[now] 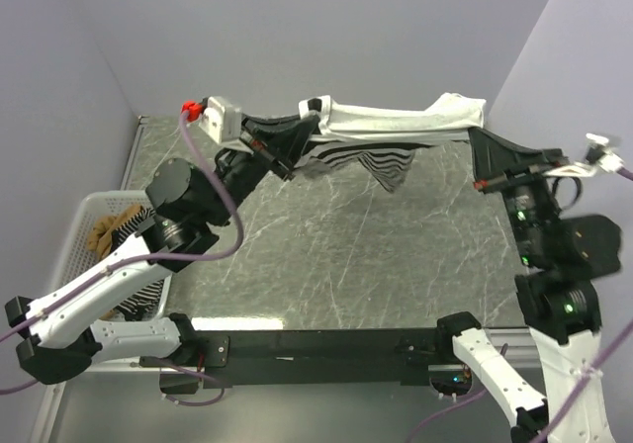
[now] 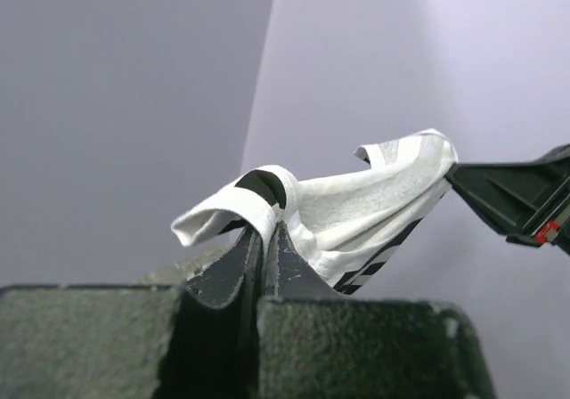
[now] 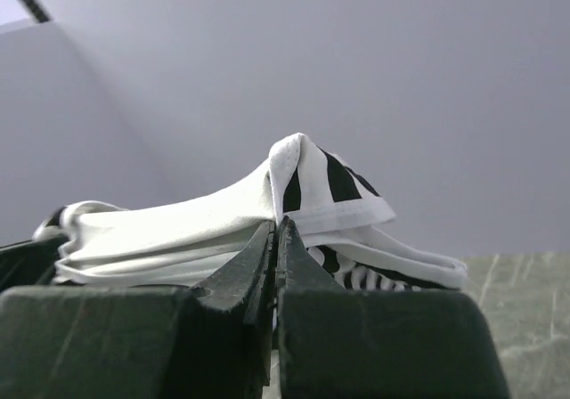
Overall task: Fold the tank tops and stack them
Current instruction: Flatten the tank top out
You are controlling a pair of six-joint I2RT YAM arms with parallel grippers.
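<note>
From above, the left gripper point(image 1: 315, 117) and the right gripper point(image 1: 479, 134) are holding the black-and-white striped tank top point(image 1: 396, 119) stretched between them over the far side of the table point(image 1: 346, 265). In the left wrist view, the left jaws are pinching one bunched end tight. In the right wrist view, the right jaws are clamping the other end.
</note>
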